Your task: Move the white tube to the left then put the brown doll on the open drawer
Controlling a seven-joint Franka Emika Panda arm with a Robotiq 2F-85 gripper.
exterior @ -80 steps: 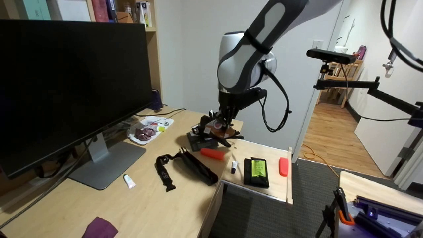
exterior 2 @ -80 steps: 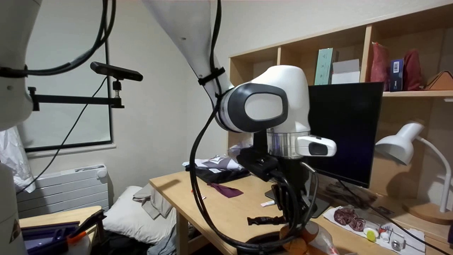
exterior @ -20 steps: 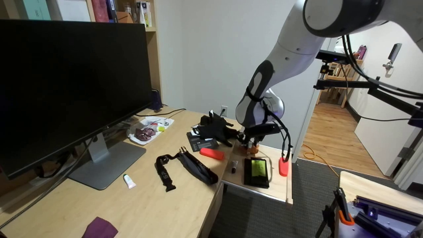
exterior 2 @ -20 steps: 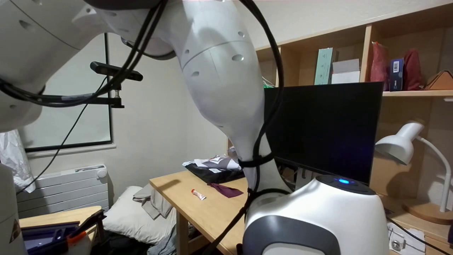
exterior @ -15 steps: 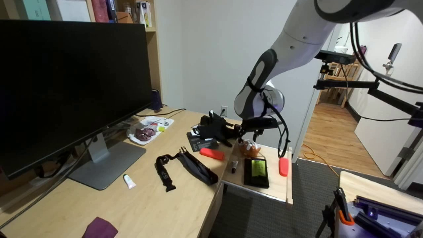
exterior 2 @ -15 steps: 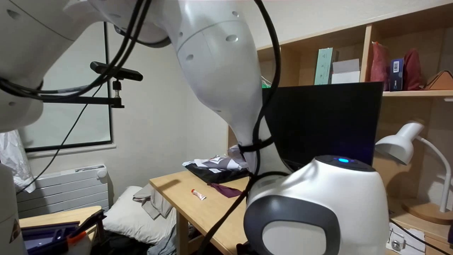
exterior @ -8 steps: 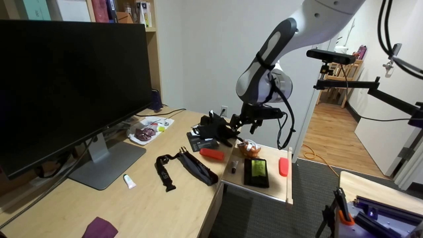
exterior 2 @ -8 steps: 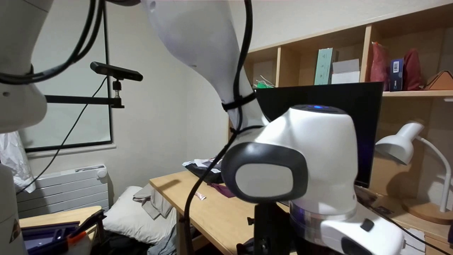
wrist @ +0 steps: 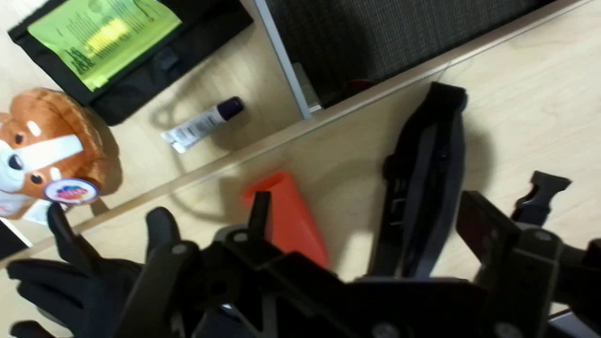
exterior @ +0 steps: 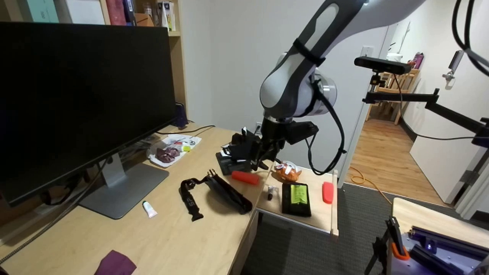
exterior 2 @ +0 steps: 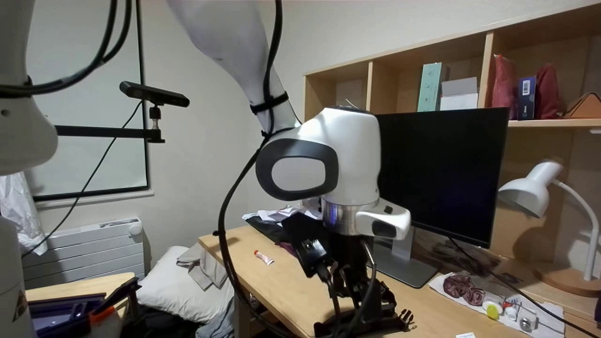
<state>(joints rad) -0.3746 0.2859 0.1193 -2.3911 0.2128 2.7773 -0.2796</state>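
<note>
The brown doll (exterior: 288, 172), a brown-and-white plush dog, lies in the open drawer (exterior: 319, 214), a shallow wooden tray beside the desk. In the wrist view the doll (wrist: 56, 136) is at the far left, apart from my gripper (wrist: 365, 202). The jaws stand wide open with nothing between them, above the desk near the drawer's side. A white tube (exterior: 149, 209) with a green cap lies on the desk in front of the monitor. Two more tubes show: a dark-capped tube (wrist: 202, 124) in the drawer, and a red-capped tube (exterior 2: 263, 257) farther along the desk.
Black gloves (exterior: 244, 147), a red case (wrist: 291, 211) and a black belt pouch (wrist: 422, 178) lie on the desk around and below my gripper. The drawer also holds a black case (exterior: 296, 209) with a green packet and a red object (exterior: 327, 192). The monitor (exterior: 84, 107) stands behind.
My gripper carried the doll from above the desk into the drawer and let go of it. Since then it has opened, risen and moved away, back over the desk's edge.
</note>
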